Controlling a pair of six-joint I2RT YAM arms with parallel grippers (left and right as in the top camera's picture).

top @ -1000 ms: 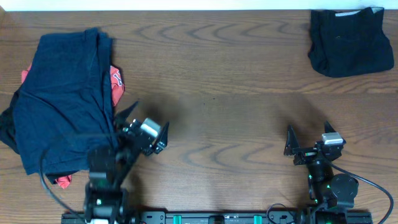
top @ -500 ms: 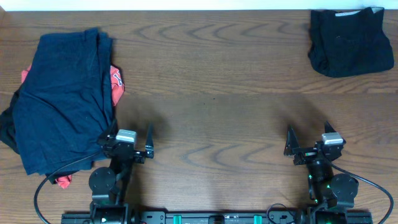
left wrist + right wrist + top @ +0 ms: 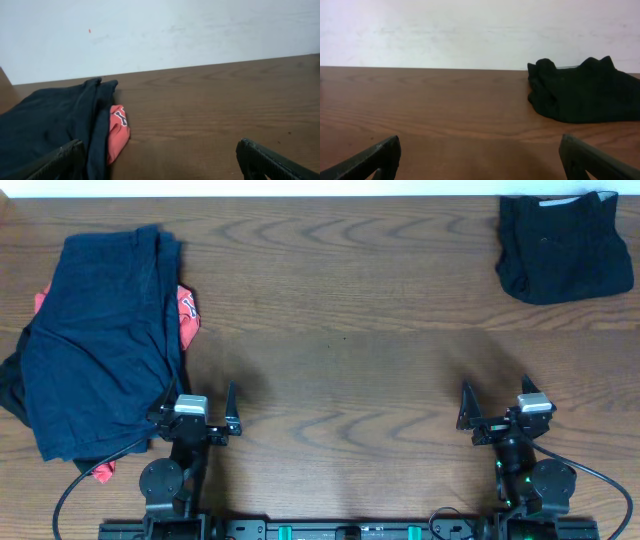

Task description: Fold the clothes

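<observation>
Navy garment (image 3: 100,340) lying far left over red-orange garment (image 3: 188,315), perhaps black fabric (image 3: 8,390) showing beneath, black shorts (image 3: 560,245) sitting far right, left gripper (image 3: 198,410) and right gripper (image 3: 495,408) resting near, jaws gaping wide, holding nothing.

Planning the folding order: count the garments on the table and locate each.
4. Dark navy fabric garment tops the left pile; red-orange printed garment pokes out beneath it; a black fabric edge shows at that pile's left; black fabric garment lies far right. More may be hidden underneath.
</observation>
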